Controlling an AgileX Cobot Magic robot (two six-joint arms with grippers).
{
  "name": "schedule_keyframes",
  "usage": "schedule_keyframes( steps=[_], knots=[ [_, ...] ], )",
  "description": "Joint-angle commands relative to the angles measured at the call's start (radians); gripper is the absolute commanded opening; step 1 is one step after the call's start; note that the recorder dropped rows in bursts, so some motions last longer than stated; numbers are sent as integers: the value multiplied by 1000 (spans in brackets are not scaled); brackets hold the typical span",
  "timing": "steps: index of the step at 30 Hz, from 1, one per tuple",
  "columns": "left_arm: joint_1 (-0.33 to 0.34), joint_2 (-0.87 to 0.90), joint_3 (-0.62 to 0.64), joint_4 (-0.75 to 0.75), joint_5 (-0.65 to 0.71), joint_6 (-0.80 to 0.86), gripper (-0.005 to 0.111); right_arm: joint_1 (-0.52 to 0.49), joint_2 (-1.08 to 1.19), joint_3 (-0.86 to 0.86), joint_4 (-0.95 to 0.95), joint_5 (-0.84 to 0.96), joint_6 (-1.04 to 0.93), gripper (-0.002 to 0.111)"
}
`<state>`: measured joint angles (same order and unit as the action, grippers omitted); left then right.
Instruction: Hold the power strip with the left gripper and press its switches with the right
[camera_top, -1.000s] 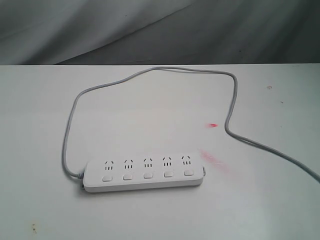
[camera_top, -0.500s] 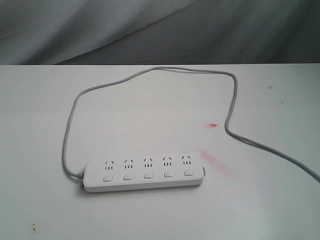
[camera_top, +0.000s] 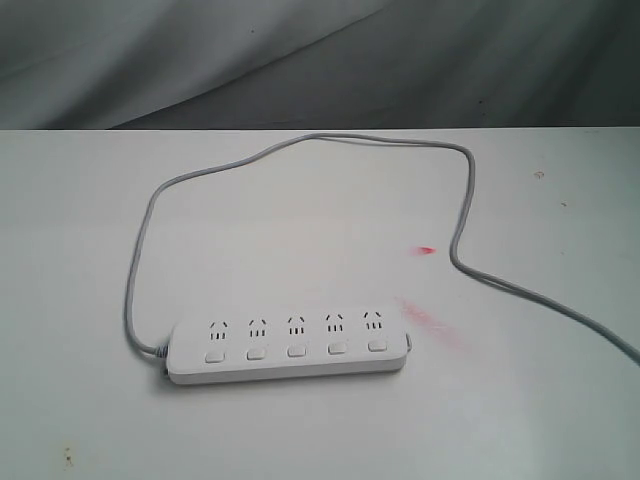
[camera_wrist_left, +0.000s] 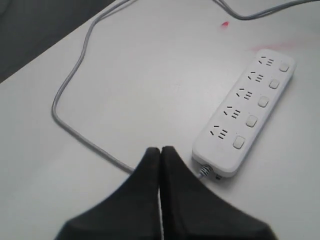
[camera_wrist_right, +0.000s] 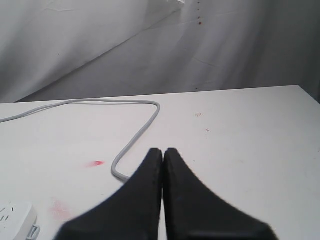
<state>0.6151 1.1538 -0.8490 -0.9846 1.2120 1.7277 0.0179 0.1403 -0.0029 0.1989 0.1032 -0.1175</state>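
A bare band of the white table (camera_top: 300, 440) lies nearest the exterior camera. Past it the power strip (camera_top: 287, 348) rests flat, set lengthwise across the table, with its five switches (camera_top: 296, 351) on the near side of the outlets. The left gripper (camera_wrist_left: 160, 150) has its fingers pressed together on nothing and sits near the strip's cord end, apart from it. The right gripper (camera_wrist_right: 163, 151), likewise closed and empty, is beyond the strip's other end. Red smears (camera_top: 430, 320) mark the table to the right of the strip. Farther back, the grey cord (camera_top: 300, 143) loops wide around open tabletop toward the far edge. A grey cloth (camera_top: 300, 60) hangs behind the table.
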Motion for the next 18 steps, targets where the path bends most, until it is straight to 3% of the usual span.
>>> schedule_keyframes(
  steps=[1, 7, 11, 16, 18],
  knots=[
    [3, 0, 7, -6, 9, 9, 0, -6, -4, 3, -5, -8, -1, 0],
    [3, 0, 7, -9, 9, 9, 0, -6, -4, 3, -5, -8, -1, 0],
    [3, 0, 7, -88, 9, 2, 0, -6, -4, 3, -5, -8, -1, 0],
    [-33, 17, 25, -37, 9, 341, 0, -6, -4, 3, -5, -8, -1, 0],
    [-72, 52, 23, 30, 9, 366, 0, -6, -4, 3, -5, -8, -1, 0]
  ],
)
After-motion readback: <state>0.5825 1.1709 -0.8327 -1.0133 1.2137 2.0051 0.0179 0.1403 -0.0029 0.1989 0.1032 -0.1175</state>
